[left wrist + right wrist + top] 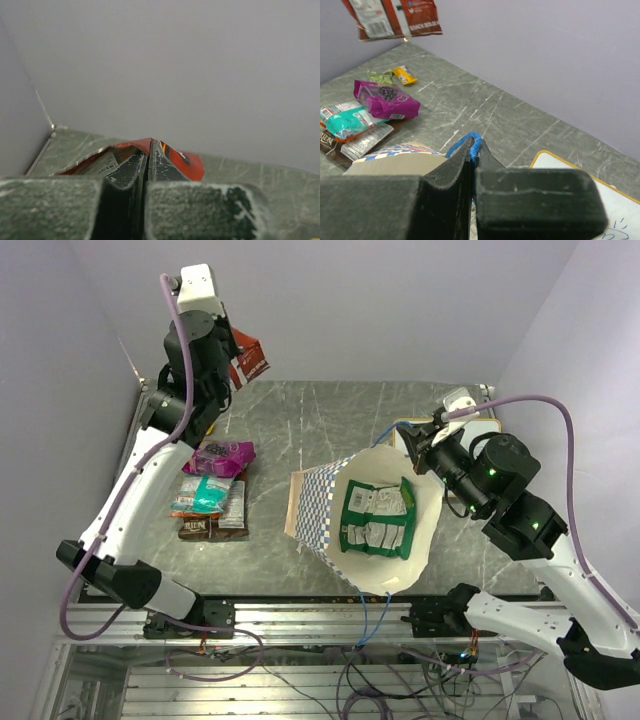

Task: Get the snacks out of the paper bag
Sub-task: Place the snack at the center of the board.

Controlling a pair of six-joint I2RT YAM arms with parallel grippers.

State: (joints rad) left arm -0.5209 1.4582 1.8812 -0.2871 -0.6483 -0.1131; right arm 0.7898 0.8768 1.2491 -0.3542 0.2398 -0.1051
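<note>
We have the left gripper (232,352) pinched on the edge of a red packet (250,360), which hangs high over the far left corner of the table (320,415), well above the pile of snacks laid out there: a magenta packet (222,455), a teal packet (205,495) and a dark brown packet (215,528) overlapping one another. Our right gripper (412,435) is pressed together on the blue cord (470,140) of the paper bag (310,505), holding its mouth wide toward us, and a green packet (377,515) lies inside it. The step in hand, as we judge it, is putting the red packet down with the others. To do it well, we should bring it low over bare table just beside the magenta packet before we let go, so it lands flat and does not bounce or slide off the edge. We should hold the cord steady meanwhile, since a sagging bag would hide the green packet.
</note>
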